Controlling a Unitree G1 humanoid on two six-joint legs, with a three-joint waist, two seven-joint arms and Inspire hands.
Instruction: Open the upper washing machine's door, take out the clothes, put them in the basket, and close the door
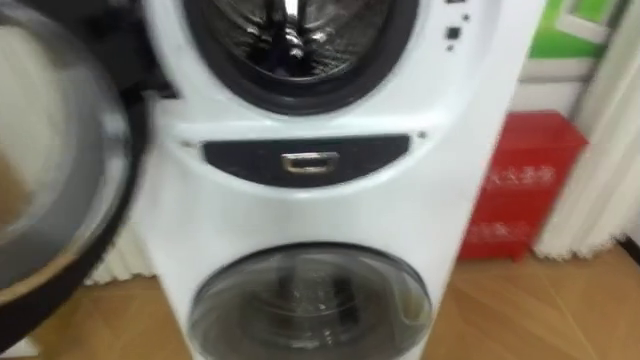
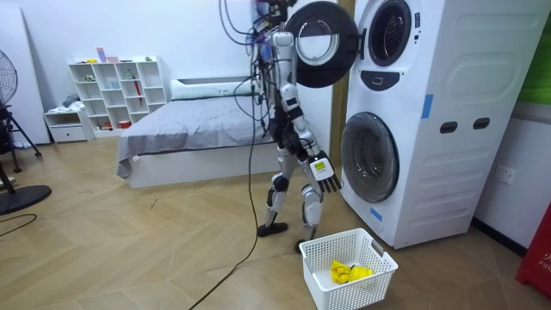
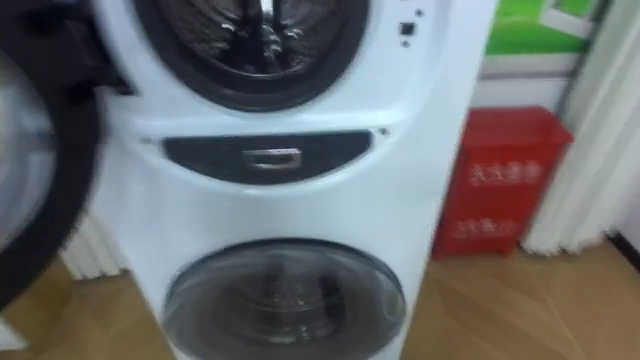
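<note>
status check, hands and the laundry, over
Right hand open, empty, hanging low. Upper door swung open, drum contents unclear. Yellow cloth in white basket on floor.

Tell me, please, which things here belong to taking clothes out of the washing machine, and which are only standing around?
For the job:
- upper drum
- open door of the upper drum
- white basket on the floor
- yellow cloth in the basket

Only standing around:
- closed lower machine
- red box
- bed
- white shelf
- fan
</note>
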